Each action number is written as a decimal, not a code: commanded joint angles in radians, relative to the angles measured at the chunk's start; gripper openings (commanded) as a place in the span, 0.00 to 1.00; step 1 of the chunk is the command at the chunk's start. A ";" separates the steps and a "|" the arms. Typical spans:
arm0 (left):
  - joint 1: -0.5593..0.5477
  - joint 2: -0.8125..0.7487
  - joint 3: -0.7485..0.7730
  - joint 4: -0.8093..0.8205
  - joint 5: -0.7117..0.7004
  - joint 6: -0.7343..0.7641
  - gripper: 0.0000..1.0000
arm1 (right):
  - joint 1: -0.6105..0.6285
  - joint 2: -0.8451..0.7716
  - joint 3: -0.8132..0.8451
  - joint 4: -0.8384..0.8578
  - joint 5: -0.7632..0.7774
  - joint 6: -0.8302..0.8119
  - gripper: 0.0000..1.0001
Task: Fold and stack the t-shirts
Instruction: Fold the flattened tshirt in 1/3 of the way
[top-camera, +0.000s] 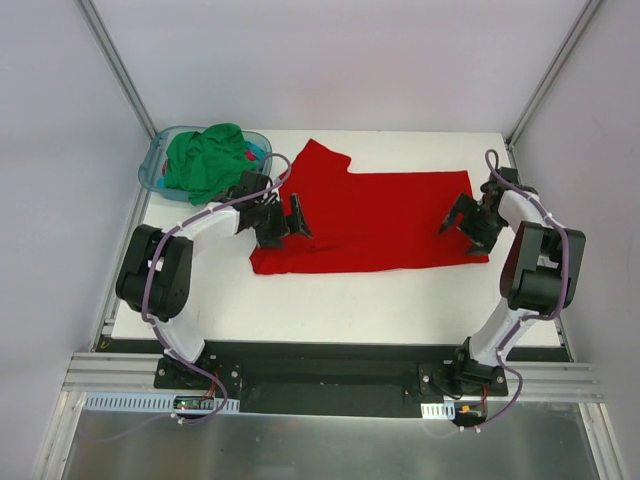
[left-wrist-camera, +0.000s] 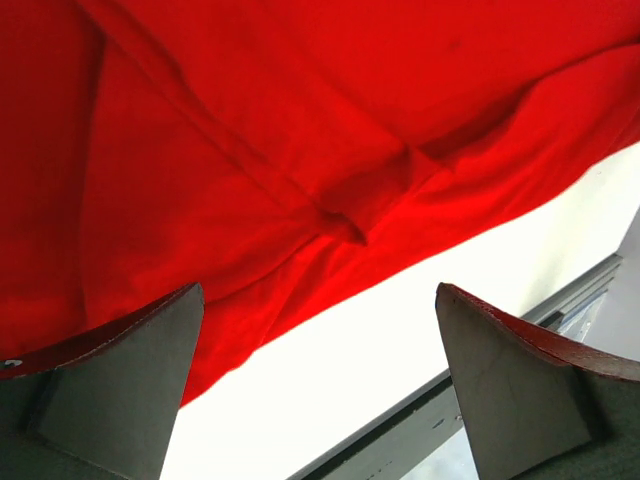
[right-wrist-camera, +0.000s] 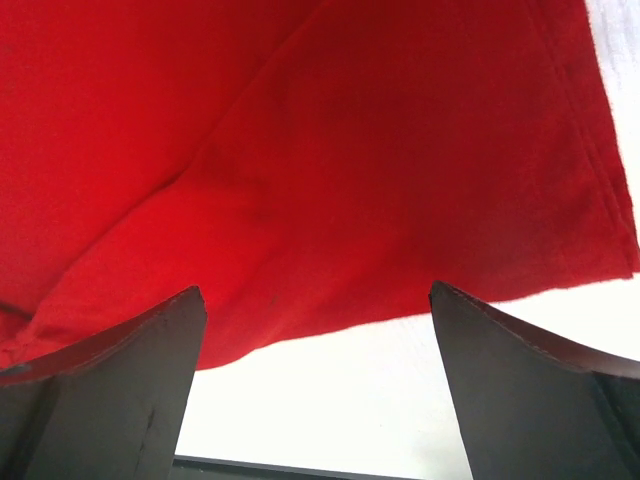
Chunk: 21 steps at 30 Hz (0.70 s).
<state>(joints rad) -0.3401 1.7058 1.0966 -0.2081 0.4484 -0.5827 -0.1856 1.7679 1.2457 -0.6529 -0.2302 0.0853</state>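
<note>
1. Top view: The red shirt (top-camera: 370, 220) is lying flat across the middle of the table (top-camera: 350, 300). It appears to be folded into a long band, with one sleeve poking out at its far left corner. The left pincer (top-camera: 283, 222) is hovering over the shirt's left end and the right pincer (top-camera: 468, 218) over its right end. Both are standing wide open and neither is holding cloth. The green shirt (top-camera: 205, 160) is sitting crumpled in the basket (top-camera: 155, 170) at the table's far left corner. By this showing the job is looking early: one shirt partly folded, the other not begun, and no stack made.
2. Left wrist view: The fingers (left-wrist-camera: 110, 390) are standing well apart with nothing between them. Red cloth with a seam and a small pucker is filling most of the view. Its near edge is running across bare white table.
3. Right wrist view: The fingers (right-wrist-camera: 110, 390) are spread and empty. Smooth red cloth is lying ahead, its stitched hem and corner resting on the table at right.
4. Writing: No brand, label or print is showing legibly in any view.
</note>
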 joint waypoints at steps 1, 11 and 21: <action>0.013 0.018 -0.053 0.010 -0.040 0.009 0.99 | -0.015 0.054 0.021 -0.030 0.034 0.004 0.96; 0.018 -0.092 -0.248 -0.047 -0.138 0.031 0.99 | -0.080 -0.034 -0.189 -0.010 0.025 0.001 0.96; 0.016 -0.412 -0.500 -0.163 -0.204 -0.063 0.99 | -0.103 -0.300 -0.446 -0.020 0.031 0.045 0.96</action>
<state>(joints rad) -0.3264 1.4029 0.6857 -0.2058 0.3313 -0.6018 -0.2764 1.5795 0.8993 -0.6319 -0.2249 0.1200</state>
